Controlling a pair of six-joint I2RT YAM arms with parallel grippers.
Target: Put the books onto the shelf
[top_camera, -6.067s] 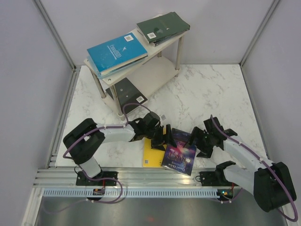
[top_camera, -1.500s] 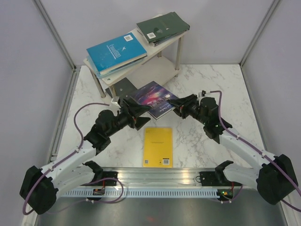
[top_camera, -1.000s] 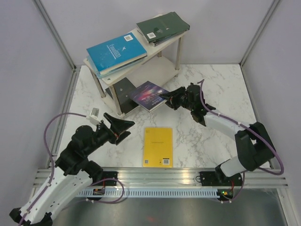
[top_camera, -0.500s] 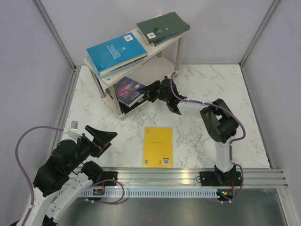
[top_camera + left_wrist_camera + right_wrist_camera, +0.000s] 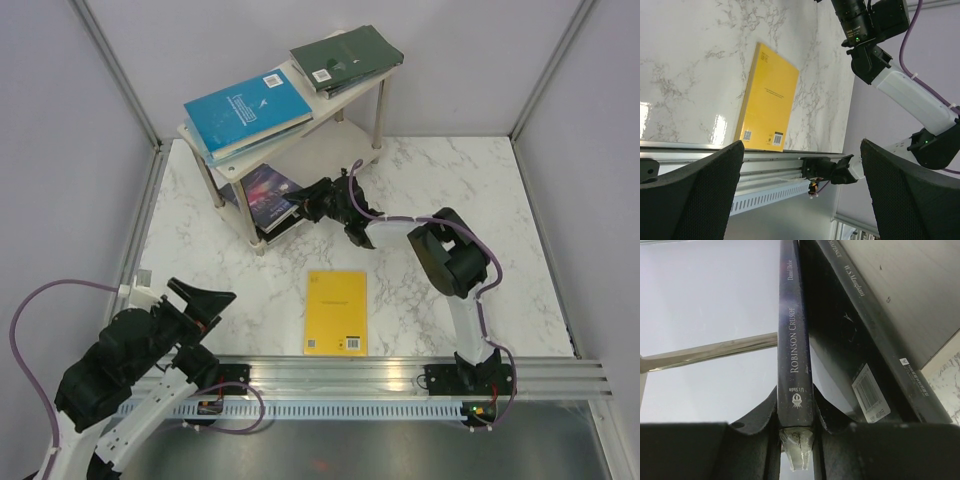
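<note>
The shelf [image 5: 332, 152] stands at the back left. On its top board lie a light blue book [image 5: 246, 108] and a dark green book [image 5: 346, 54]. My right gripper [image 5: 303, 201] reaches far forward to the lower board, shut on the spine of a dark pictorial blue book [image 5: 266, 188]. That book lies over a black book [image 5: 281, 217]. In the right wrist view the spine [image 5: 795, 340] is clamped in the right gripper [image 5: 796, 426], with the black book [image 5: 860, 345] beside it. A yellow book [image 5: 336, 312] lies flat on the table. My left gripper [image 5: 207, 300] is open and empty at the near left.
The left wrist view shows the yellow book [image 5: 767, 112] near the table's front edge, with the right arm [image 5: 875, 35] beyond it. An aluminium rail [image 5: 340, 372] runs along the near edge. Grey walls close in the marble table [image 5: 450, 190] on three sides.
The right gripper has pushed the dark blue book a little further into the lower tier. The left arm has drawn back further toward the near left corner.
</note>
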